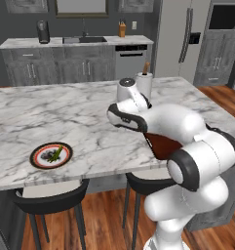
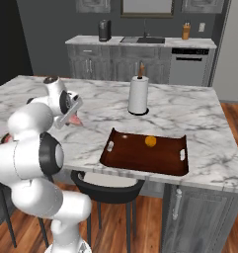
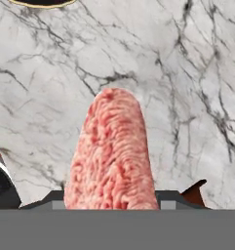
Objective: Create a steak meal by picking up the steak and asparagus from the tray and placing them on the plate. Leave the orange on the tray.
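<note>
the two-finger gripper (image 3: 111, 205) is clamped on the flat pinkish-red steak (image 3: 112, 154), which sticks out ahead of the fingers above the white marble counter (image 3: 187, 73). off to the robot's right the dark reddish-brown tray (image 2: 140, 158) carries the small orange (image 2: 150, 141). farther to the left, the round red-ringed plate (image 1: 39, 161) holds the thin green asparagus (image 1: 55, 154).

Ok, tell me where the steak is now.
The steak is held in the gripper above the marble counter, between the tray and the plate.
</note>
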Available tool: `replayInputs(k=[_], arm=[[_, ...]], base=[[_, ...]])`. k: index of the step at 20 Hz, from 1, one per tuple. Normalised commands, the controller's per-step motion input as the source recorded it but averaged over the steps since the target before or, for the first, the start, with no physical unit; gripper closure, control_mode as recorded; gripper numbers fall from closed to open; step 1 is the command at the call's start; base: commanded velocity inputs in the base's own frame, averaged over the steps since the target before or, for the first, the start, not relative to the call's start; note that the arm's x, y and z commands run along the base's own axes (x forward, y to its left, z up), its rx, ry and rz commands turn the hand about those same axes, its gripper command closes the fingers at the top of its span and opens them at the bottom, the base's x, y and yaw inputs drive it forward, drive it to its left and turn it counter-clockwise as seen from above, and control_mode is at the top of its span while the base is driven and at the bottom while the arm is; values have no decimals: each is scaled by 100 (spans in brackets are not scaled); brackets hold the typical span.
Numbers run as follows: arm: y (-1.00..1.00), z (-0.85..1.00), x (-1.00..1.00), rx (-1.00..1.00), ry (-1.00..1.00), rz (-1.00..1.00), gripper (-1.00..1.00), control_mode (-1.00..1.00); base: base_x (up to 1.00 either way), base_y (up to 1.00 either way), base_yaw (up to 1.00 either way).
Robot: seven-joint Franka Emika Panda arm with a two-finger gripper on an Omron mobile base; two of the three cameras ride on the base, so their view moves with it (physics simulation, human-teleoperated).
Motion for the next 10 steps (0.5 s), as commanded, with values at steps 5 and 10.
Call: replayInputs(k=[5,10], arm=[[91,0,5,0,5,5,100,-100],[77,-9,4,0,3,0,100,-100]], base=[[0,0,0],[0,0,0]])
